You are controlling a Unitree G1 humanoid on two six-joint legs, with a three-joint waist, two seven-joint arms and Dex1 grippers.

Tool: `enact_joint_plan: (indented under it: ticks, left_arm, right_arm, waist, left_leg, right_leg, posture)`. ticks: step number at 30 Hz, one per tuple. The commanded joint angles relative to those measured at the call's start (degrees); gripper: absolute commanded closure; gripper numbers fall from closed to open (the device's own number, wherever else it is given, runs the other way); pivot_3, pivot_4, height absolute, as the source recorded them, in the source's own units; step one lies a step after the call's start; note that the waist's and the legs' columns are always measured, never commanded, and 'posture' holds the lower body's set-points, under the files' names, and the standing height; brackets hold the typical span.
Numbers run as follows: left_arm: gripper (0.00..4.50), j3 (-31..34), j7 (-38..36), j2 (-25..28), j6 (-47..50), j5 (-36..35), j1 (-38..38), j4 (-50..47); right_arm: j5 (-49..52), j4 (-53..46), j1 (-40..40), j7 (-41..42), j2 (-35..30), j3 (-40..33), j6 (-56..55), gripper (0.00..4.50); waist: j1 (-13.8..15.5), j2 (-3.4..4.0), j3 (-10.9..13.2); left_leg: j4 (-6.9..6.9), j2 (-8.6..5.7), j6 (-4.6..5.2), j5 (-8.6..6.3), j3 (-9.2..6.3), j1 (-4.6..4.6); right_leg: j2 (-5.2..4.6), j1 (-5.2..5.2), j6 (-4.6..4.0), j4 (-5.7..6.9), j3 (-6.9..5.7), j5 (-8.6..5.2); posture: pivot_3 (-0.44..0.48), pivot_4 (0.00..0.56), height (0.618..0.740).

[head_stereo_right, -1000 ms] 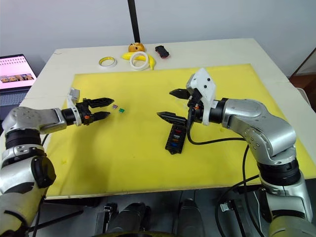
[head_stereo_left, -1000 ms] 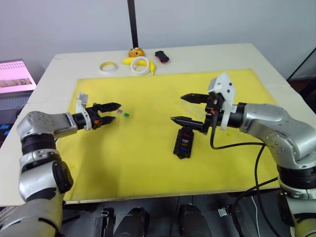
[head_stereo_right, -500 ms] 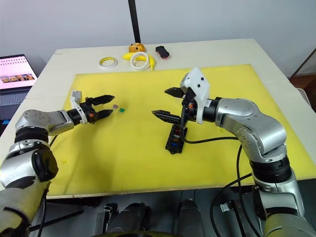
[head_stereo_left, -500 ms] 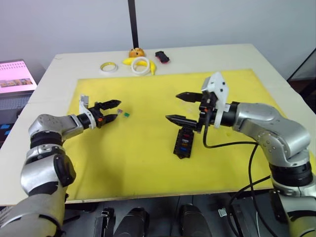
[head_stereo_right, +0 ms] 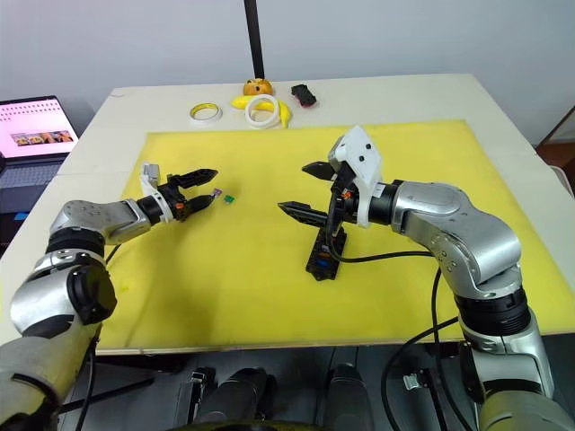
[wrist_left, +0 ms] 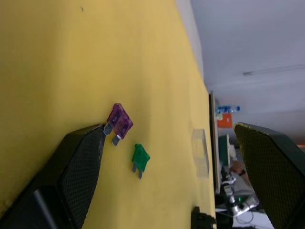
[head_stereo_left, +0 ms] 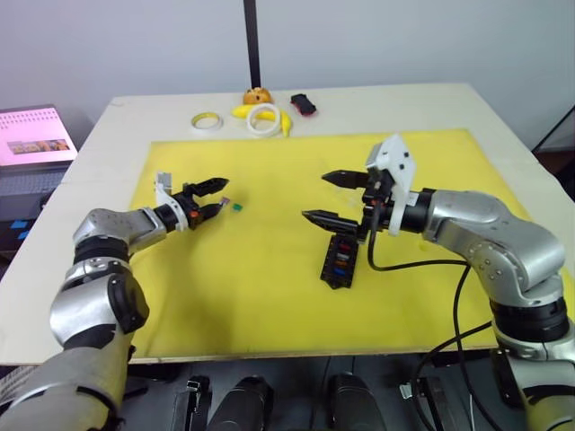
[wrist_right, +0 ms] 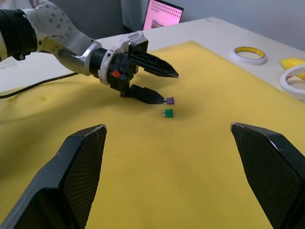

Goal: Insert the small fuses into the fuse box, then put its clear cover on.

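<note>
L gripper point(head_stereo_left: 214, 197) sits low on the yellow mat point(head_stereo_left: 269, 296), fingers spread wide w/ nothing held, lower tip right against the purple fuse point(wrist_left: 119, 123); green fuse point(wrist_left: 140, 158) lies just beside the purple one. R gripper point(head_stereo_left: 331, 197) hovers just above the fuse box point(head_stereo_left: 340, 261), jaws wide apart & empty. Clear cover point(wrist_left: 200, 150) rests on the mat beyond the green fuse, apart from the box.

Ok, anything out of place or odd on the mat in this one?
Nothing damaged or spilled. Two fuses lie loose on the yellow mat, away from the fuse box: the purple fuse at the open left gripper and the green fuse beside it. The open right gripper hovers over the fuse box.
</note>
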Motion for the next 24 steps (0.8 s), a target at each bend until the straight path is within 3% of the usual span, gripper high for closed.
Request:
enact_joint_plan:
  ticks: [1,4,7,16,19,21,24]
  left_arm:
    - [0.0,-0.28,0.52,-1.67,-2.3,1.09,-0.79,0.77]
    - [0.0,0.53,2.0,-2.47,-4.48,1.14,-0.65,1.26]
    - [0.85,0.82,2.8,-2.59,-4.46,1.36,-0.39,1.49]
    - [0.85,1.45,4.06,-2.28,-4.83,1.69,0.85,1.81]
    - [1.71,1.08,4.39,-2.4,-4.8,2.21,1.24,1.47]
    - [2.7,0.54,4.65,-2.47,-4.31,2.79,1.44,1.33]
    - [2.7,1.13,5.21,-2.55,-4.31,2.63,1.5,1.45]
  right_arm:
    - [0.35,-2.68,0.25,-0.4,-0.24,-1.55,-0.14,0.07]
    - [0.51,-3.17,0.29,-0.51,-0.48,-1.68,0.16,0.07]
    - [0.6,-3.34,0.21,-0.69,-0.77,-2.18,0.53,0.0]
    - [0.71,-3.55,1.06,-0.22,-2.2,-2.67,0.73,0.0]
    - [0.59,-3.32,1.08,0.11,-2.52,-2.66,0.59,0.0]
    - [0.53,-3.2,1.02,0.28,-2.65,-2.64,0.57,0.0]
    - [0.55,-3.07,0.95,0.42,-2.78,-2.6,0.54,0.0]
  waist:
    - [0.05,0.0,0.0]
    - [0.07,0.0,0.0]
    - [0.06,0.0,0.0]
    - [-0.07,0.0,-0.01]
    - [-0.14,0.0,-0.01]
    - [-0.22,0.0,0.0]
    - [-0.33,0.0,0.0]
  left_leg:
    - [0.01,-0.02,0.0,0.0,-0.01,0.01]
    - [0.04,-0.03,0.0,0.0,-0.03,0.0]
    - [0.09,-0.03,0.0,0.0,-0.04,0.0]
    - [0.1,-0.02,0.0,0.0,-0.03,0.01]
    - [0.1,-0.02,0.0,0.0,-0.03,0.02]
    - [0.09,-0.01,0.0,0.0,-0.02,0.0]
    - [0.05,0.0,0.0,0.0,-0.01,0.01]
  right_leg:
    - [-0.01,0.01,0.0,0.0,0.0,0.0]
    - [-0.02,0.01,0.0,0.0,0.0,0.0]
    - [-0.02,0.02,0.0,0.0,0.0,0.0]
    - [-0.01,0.01,0.0,0.01,0.0,0.0]
    - [0.0,0.01,0.0,0.01,0.0,0.0]
    - [0.0,-0.02,0.0,0.01,0.0,0.0]
    - [0.0,-0.03,0.0,0.01,0.01,0.0]
  posture:
    - [0.0,0.15,0.74]
    - [0.0,0.15,0.74]
    - [0.0,0.15,0.74]
    - [0.0,0.15,0.74]
    - [0.0,0.15,0.74]
    - [0.0,0.15,0.74]
    - [0.0,0.15,0.74]
